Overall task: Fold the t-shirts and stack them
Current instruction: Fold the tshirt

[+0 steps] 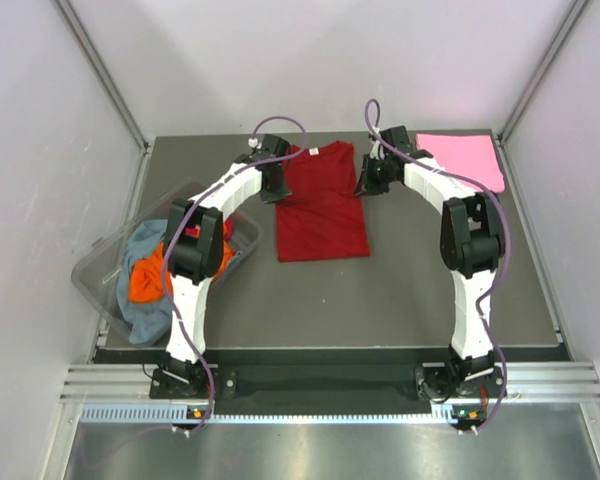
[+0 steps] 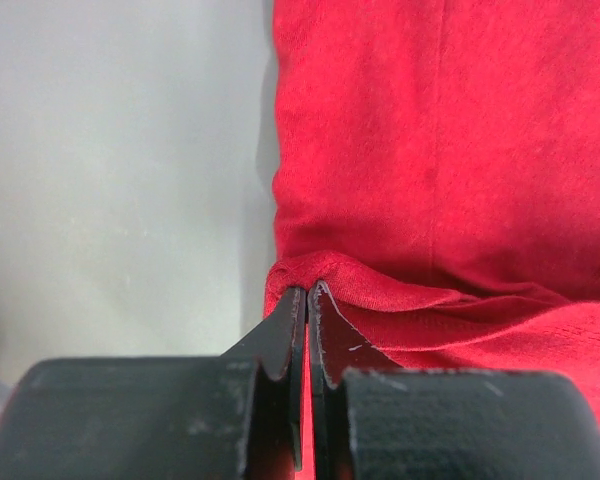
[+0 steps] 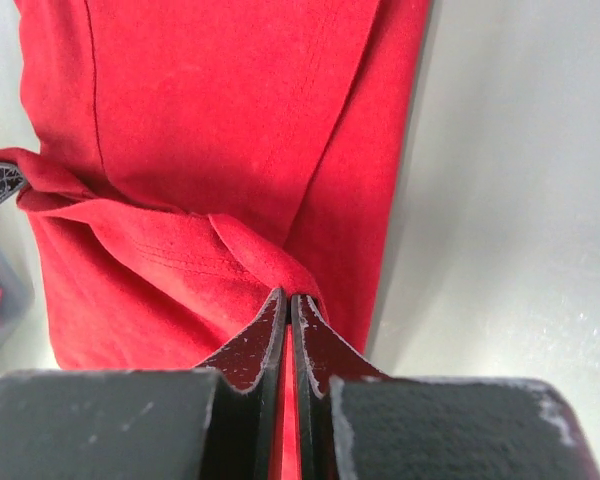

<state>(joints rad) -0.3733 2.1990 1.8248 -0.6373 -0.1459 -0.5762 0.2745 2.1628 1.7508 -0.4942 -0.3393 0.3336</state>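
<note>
Halfway down the sides of the dark red shirt [image 1: 322,215], the left gripper [image 2: 308,292] and right gripper [image 3: 285,297] each pinch a fold of its cloth. It lies flat mid-way across the table [image 1: 410,290]; a pink shirt [image 1: 462,158] sits far right, and other shirts [image 1: 145,275] fill the tub [image 1: 98,268] at left.

grey table [image 1: 410,290] with dark red t-shirt [image 1: 322,215] mid-back, pink t-shirt [image 1: 465,158] far right, clear tub [image 1: 95,265] left
</note>
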